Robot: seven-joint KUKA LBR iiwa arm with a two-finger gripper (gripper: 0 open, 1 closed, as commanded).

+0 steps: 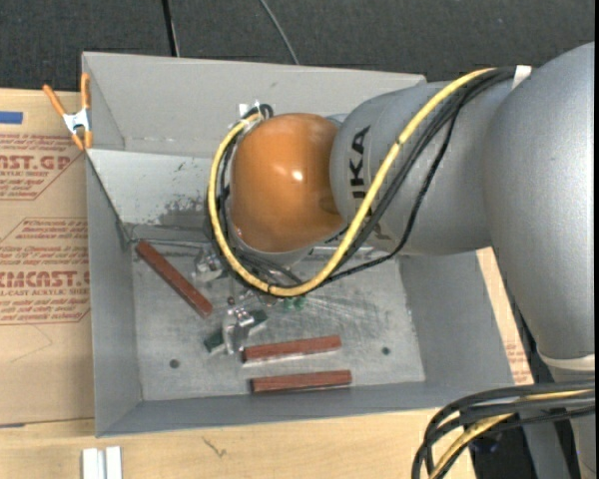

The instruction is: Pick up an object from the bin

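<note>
Orange wrist cover mid-bin | gripper low, state unreadable | two brown bars by front wall | slanted brown bar left | scuffed floor open right

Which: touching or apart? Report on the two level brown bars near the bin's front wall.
Apart. The camera view shows bare bin floor between the upper bar and the lower bar.

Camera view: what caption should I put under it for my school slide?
Robot arm with orange cover reaches into grey bin holding three reddish-brown bars.

Grey bin: three reddish-brown bars on floor.
</note>
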